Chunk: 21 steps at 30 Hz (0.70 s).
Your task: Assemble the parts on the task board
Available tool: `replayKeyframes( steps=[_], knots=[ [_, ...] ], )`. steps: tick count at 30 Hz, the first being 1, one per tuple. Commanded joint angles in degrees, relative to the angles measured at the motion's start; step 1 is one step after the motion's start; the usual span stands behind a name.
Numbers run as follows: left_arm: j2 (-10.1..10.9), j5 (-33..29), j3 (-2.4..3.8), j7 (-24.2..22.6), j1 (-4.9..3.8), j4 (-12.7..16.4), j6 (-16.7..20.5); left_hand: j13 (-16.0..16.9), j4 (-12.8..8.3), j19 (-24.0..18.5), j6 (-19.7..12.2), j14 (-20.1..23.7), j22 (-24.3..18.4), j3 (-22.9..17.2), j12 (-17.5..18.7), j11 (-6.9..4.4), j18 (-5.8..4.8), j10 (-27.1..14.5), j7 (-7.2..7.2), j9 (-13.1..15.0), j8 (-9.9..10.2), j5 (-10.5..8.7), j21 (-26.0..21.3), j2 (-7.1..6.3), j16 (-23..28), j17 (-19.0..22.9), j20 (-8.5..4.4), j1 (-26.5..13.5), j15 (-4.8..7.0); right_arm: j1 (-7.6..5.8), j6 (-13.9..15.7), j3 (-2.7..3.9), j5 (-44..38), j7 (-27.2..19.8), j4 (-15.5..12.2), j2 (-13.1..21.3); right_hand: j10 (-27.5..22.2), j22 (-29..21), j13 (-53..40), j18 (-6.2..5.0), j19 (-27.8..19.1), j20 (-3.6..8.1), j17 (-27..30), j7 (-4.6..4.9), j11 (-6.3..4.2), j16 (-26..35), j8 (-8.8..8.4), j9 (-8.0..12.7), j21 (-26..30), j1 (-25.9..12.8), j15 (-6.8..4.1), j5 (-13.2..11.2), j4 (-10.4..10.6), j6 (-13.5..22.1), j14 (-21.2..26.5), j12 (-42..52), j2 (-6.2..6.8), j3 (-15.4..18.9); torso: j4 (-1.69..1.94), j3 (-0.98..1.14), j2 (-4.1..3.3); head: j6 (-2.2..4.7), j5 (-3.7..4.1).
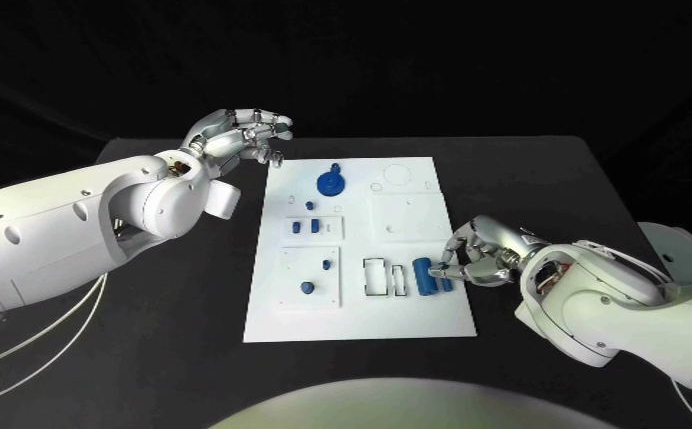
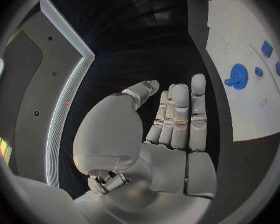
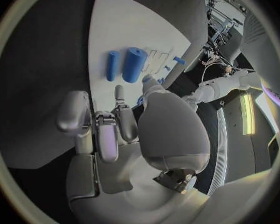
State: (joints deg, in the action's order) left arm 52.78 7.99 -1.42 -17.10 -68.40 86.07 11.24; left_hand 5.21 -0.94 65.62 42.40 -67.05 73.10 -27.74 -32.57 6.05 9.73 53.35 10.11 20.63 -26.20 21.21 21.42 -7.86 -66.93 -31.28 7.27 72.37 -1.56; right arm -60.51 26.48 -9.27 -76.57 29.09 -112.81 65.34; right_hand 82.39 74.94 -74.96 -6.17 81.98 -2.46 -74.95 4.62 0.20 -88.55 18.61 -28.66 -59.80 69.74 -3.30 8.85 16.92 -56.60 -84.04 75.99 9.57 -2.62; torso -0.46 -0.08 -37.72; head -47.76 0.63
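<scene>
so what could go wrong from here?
1. The right hand sits right beside two loose blue cylinders near the board edge; a nudge could roll them out of place or off the board.
2. The left hand hovers open off the board's far corner, close to the blue gear; a careless sweep might clip it.

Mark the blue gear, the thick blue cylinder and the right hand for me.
Gear (image 1: 332,184): head view, its toothed disc.
Thick cylinder (image 3: 133,64): right wrist view, its side.
Right hand (image 1: 476,254): head view, back of the hand.
</scene>
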Motion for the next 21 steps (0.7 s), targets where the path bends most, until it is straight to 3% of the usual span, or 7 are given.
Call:
replayKeyframes(
  steps=[1,9,21],
  knots=[
    [-0.1,-0.3,0.03,-0.6,-0.02,0.1,-0.9,-0.1,0.3,0.0,-0.4,0.4,0.0,0.0,-0.1,0.05,0.62,-0.1,0.05,0.1,-0.3,0.15,0.0,0.24,0.3,0.0,0.29,-0.4,-0.14,0.32,-1.6,-0.02,-2.6,2.1,0.2,-0.5,0.1,4.1,-1.4,0.61,0.3,-0.10,-11.1,-0.09,-0.06,-0.3,-0.22,-0.1,-0.3,-0.5,-0.28,0.4,0.0,0.0,-5.2,0.3,0.01,0.4,0.04,-0.03,-0.05,0.01,0.36],
    [-0.1,-0.5,0.02,-0.6,-0.01,0.1,-0.8,-0.1,0.3,-0.1,-0.4,0.5,-0.1,0.0,-0.1,0.06,0.62,-0.2,0.05,0.1,-0.4,0.16,-0.1,0.25,0.4,0.0,0.30,-0.4,-0.15,1.03,-1.9,-0.04,-2.9,2.1,1.2,-2.1,0.2,4.2,-1.8,0.64,0.4,-0.08,-11.2,-0.19,-0.13,-0.4,-0.23,-0.2,-0.5,0.1,-0.32,0.8,-0.1,-0.2,-5.2,0.6,-0.38,0.5,-0.02,0.05,-0.07,0.21,0.19],
    [0.0,-0.6,0.02,-0.5,-0.01,0.2,-0.9,-0.1,0.3,-0.1,-0.4,0.5,-0.1,0.0,-0.1,0.06,0.62,-0.2,0.06,0.1,-0.4,0.17,-0.1,0.26,0.4,0.0,0.30,-0.4,-0.15,1.89,-2.4,-0.04,-3.3,2.0,2.5,-4.4,0.4,4.3,-2.1,0.65,0.4,-0.05,-11.4,-0.21,-0.17,-0.5,-0.40,-0.4,-0.6,1.5,-0.35,0.8,-0.2,-0.3,-5.3,0.9,-0.56,0.5,-0.05,0.09,-0.05,-0.16,0.09]
  ],
)
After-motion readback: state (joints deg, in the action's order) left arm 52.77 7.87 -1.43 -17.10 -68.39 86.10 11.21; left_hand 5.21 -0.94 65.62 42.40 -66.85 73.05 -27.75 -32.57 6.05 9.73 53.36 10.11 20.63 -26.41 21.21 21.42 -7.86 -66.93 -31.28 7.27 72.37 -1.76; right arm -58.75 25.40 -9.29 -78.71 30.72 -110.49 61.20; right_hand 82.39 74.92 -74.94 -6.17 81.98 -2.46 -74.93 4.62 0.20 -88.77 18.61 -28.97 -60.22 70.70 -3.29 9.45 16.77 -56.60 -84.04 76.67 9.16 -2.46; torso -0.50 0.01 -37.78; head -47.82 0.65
